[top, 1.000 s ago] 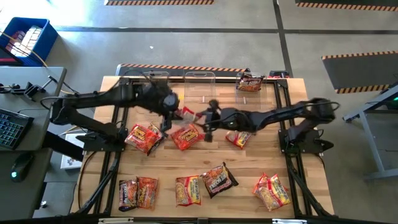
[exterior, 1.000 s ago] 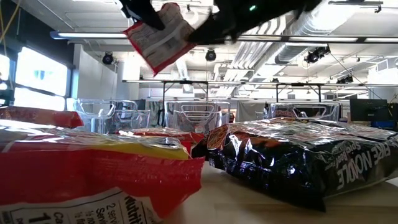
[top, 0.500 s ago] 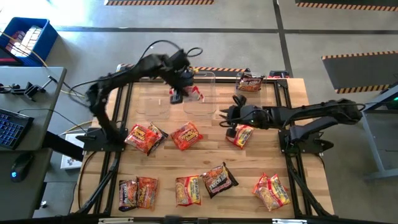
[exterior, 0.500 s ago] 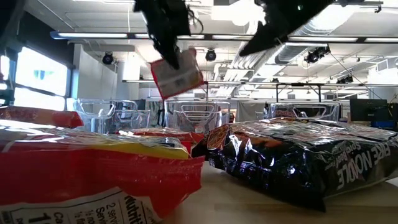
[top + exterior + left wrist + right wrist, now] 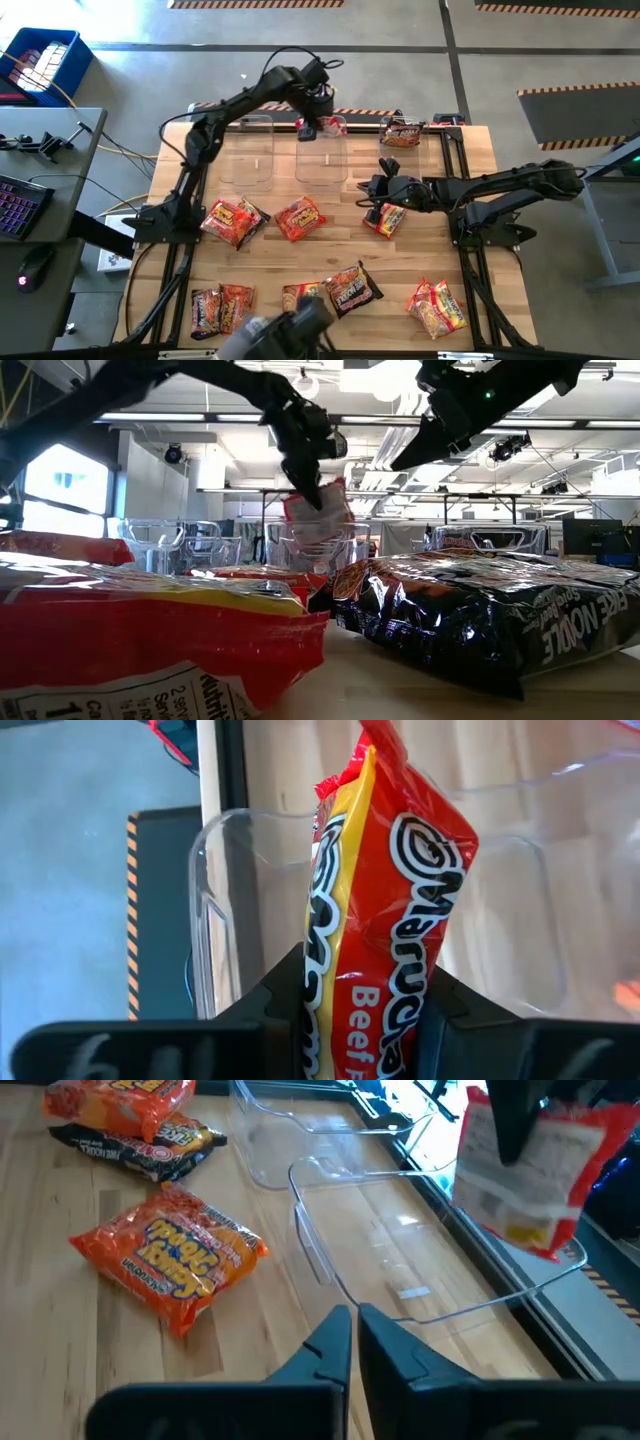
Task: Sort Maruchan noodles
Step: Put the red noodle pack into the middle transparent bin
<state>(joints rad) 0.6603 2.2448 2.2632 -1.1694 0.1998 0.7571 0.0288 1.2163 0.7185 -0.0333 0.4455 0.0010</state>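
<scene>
Since a second ago the left gripper has carried its red packet from mid-table out over the far edge of the middle clear bin. Still clamped on it. Packet: crinkly red-and-yellow plastic, hanging upright. Right gripper has drawn back, fingers pressed together and empty, above an orange packet on the wooden table.

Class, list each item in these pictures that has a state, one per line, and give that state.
Left hand: shut on the red Beef packet.
Red crinkly plastic Beef packet: held upright over the middle clear plastic bin.
Middle clear plastic bin: empty.
Right hand: shut, holding nothing.
Right clear plastic bin: holds one packet.
Orange crinkly plastic packet: lying flat on the table.
</scene>
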